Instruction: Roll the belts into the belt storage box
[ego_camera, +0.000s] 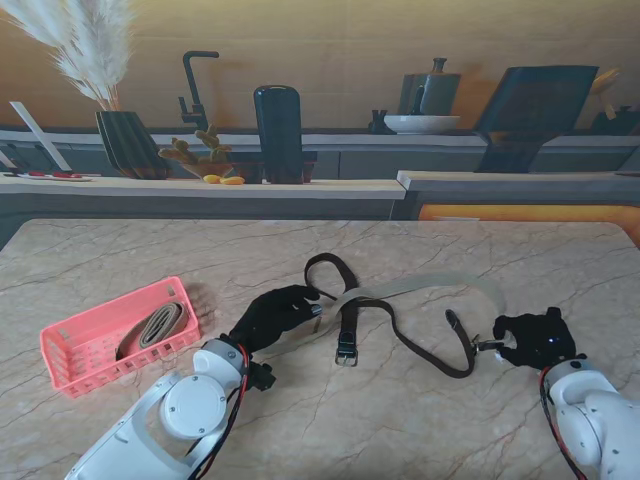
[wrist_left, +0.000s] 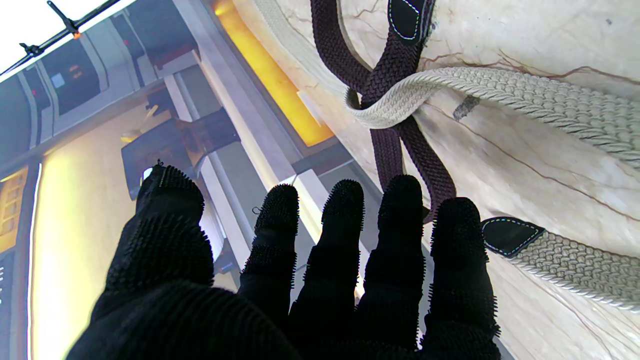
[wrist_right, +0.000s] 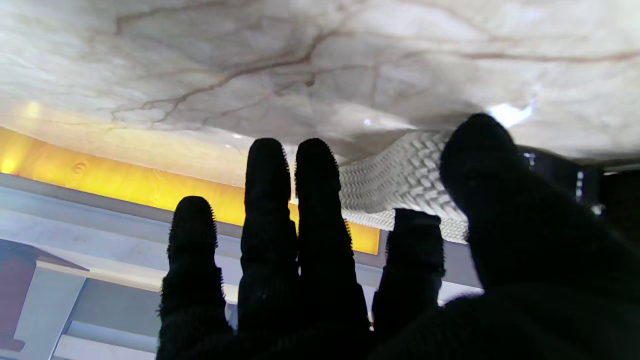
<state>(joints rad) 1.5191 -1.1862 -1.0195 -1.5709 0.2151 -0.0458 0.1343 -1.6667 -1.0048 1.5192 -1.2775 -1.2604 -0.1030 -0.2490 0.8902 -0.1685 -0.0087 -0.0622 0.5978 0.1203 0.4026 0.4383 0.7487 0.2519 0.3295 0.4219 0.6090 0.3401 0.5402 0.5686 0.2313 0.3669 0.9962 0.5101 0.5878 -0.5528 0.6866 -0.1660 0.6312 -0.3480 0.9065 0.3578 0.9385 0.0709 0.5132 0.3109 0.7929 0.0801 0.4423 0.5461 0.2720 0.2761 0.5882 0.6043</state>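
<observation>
Setting: a marble-patterned counter (ego_camera: 330, 420) with brown veins, before a kitchen backdrop with a tap, a dark vase of pampas grass and a bowl.
Dark belt (ego_camera: 400, 330): brown woven strap lying unrolled mid-counter, looped at its far end, its buckle (ego_camera: 346, 352) nearer to me; it crosses the beige belt.
Beige belt (ego_camera: 440, 285): pale woven strap, also unrolled, arching from beside the left hand across to the right hand; its dark leather tip (wrist_left: 510, 235) shows just beside the left fingertips in the left wrist view.
Belt storage box (ego_camera: 75, 370): pink slatted basket at the left of the counter, well apart from the loose belts, already containing one rolled belt (ego_camera: 152, 328).
Left hand (ego_camera: 272, 316): fingers extended and apart, grasping nothing, fingertips (wrist_left: 400, 195) at the dark belt's loop.
Right hand (ego_camera: 535, 338): palm down at the beige belt's end; whether it grips the strap cannot be told.
</observation>
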